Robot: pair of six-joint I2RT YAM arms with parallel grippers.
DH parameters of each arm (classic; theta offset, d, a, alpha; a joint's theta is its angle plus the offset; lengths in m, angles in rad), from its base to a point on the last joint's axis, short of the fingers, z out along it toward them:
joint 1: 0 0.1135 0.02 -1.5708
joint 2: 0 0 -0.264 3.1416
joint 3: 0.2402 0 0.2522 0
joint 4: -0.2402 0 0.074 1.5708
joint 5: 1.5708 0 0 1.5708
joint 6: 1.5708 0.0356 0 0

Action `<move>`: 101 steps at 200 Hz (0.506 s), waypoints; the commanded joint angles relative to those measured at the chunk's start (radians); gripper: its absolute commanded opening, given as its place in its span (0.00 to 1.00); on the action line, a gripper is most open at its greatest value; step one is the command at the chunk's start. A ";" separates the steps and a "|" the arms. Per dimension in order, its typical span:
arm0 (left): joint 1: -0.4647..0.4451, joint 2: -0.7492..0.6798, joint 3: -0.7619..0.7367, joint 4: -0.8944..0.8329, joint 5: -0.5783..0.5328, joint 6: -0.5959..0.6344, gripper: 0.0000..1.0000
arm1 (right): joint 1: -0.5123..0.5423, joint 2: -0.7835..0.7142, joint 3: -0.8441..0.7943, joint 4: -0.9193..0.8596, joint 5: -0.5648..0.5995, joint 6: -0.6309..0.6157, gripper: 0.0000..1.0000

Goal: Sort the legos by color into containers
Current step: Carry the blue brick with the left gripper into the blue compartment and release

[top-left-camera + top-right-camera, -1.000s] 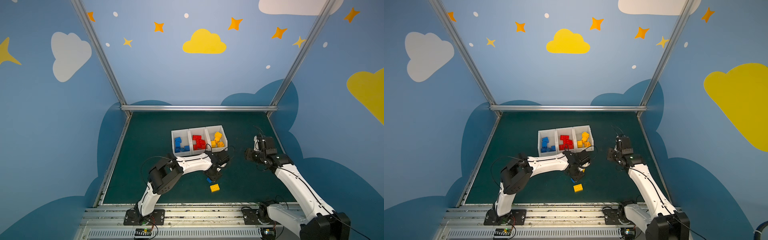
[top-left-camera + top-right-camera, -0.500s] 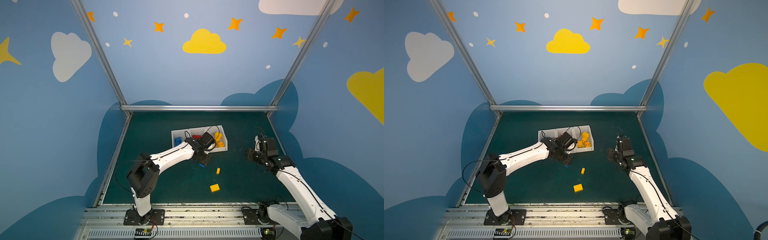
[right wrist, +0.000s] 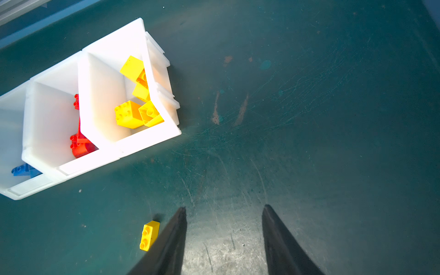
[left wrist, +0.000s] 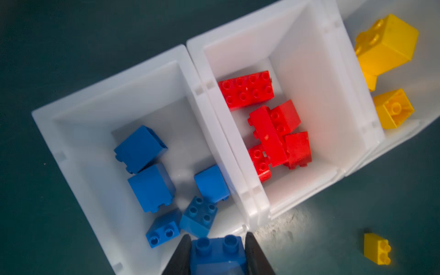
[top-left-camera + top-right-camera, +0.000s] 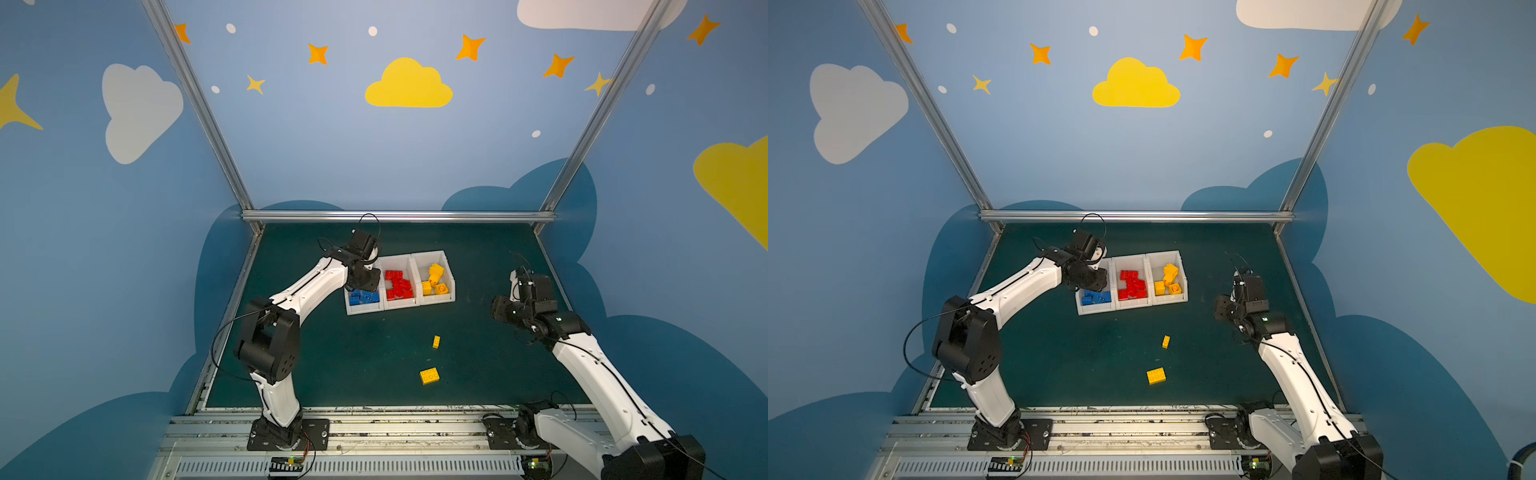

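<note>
Hanging over the blue bin (image 4: pixel 71 133) at the left end of a row of three white bins, the left tool (image 4: pixel 216 238) is clenched on a blue brick (image 4: pixel 217 256). It grips the brick by two opposite sides. The studs face out past the fingertips, and the visible pair runs straight across from one finger to the other. Five more blue bricks (image 4: pixel 151 188) lie jumbled in the bin below.

Two yellow pieces sit studs-up on the desk (image 5: pixel 332 353), in front of the bins. The small yellow brick (image 5: pixel 436 341) has its long axis running from the near edge toward the bins. The larger yellow brick (image 5: pixel 429 375), nearer the front, lies crosswise, slightly skewed.

The right tool (image 3: pixel 223 209) hovers released and empty, well to the right of the yellow bin (image 5: pixel 432 257).
</note>
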 commanded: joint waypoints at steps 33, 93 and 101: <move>0.055 0.053 0.045 0.020 0.041 -0.006 0.46 | -0.001 -0.003 0.031 -0.013 0.017 -0.003 0.52; 0.066 0.021 0.028 0.029 0.045 -0.012 0.52 | -0.001 0.008 0.032 -0.009 -0.017 0.009 0.52; 0.066 0.012 0.022 0.033 0.045 -0.015 0.52 | -0.001 0.010 0.032 -0.011 -0.023 0.010 0.52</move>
